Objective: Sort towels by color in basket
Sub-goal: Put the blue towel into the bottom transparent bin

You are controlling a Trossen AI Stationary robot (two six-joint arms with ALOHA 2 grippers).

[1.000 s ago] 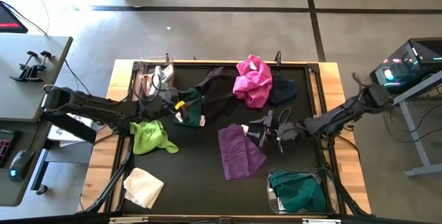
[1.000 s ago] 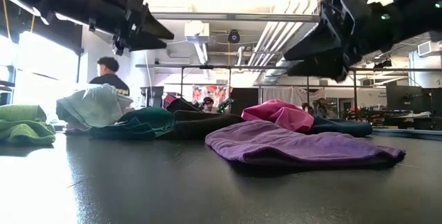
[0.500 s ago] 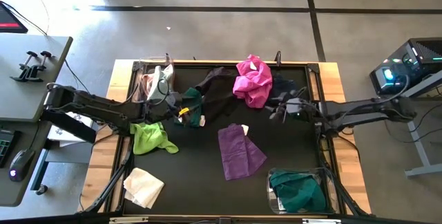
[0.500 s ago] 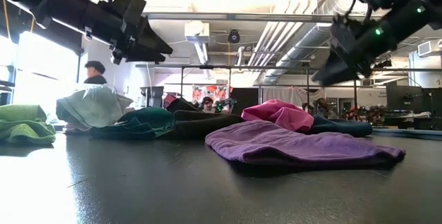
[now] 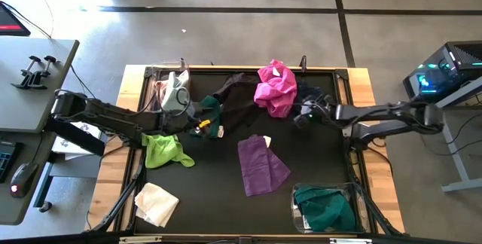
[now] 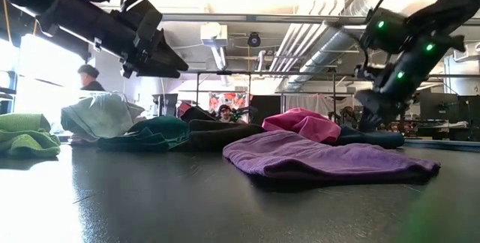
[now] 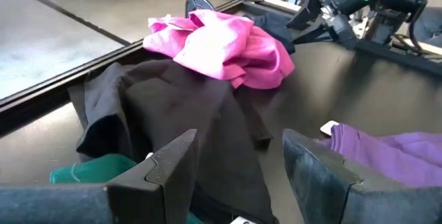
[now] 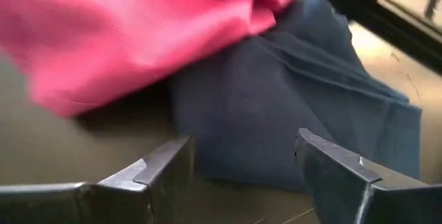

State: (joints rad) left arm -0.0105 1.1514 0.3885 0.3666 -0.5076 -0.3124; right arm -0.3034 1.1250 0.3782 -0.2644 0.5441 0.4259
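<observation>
Loose towels lie on the black mat: magenta (image 5: 275, 86), black (image 5: 233, 97), dark teal (image 5: 209, 111), lime green (image 5: 166, 150), purple (image 5: 262, 165), cream-white (image 5: 157, 202) and dark navy (image 5: 312, 97). My left gripper (image 5: 202, 121) hovers open over the teal and black towels; the black towel (image 7: 207, 106) shows between its fingers. My right gripper (image 5: 299, 114) is open and low beside the navy towel (image 8: 276, 106), which partly lies under the magenta towel (image 8: 124, 30). In the low view it hangs just above that towel (image 6: 371, 136).
A clear basket (image 5: 354, 199) at the near right holds a dark teal towel (image 5: 325, 206). Another clear basket (image 5: 154, 78) at the far left holds pale cloths (image 5: 177, 86). The mat has a raised dark frame (image 5: 350, 135). A person (image 6: 90, 78) stands in the room beyond.
My right gripper has moved from above the purple towel toward the table's far edge and come down beside the navy and magenta towels, staying open. The towels have not moved.
</observation>
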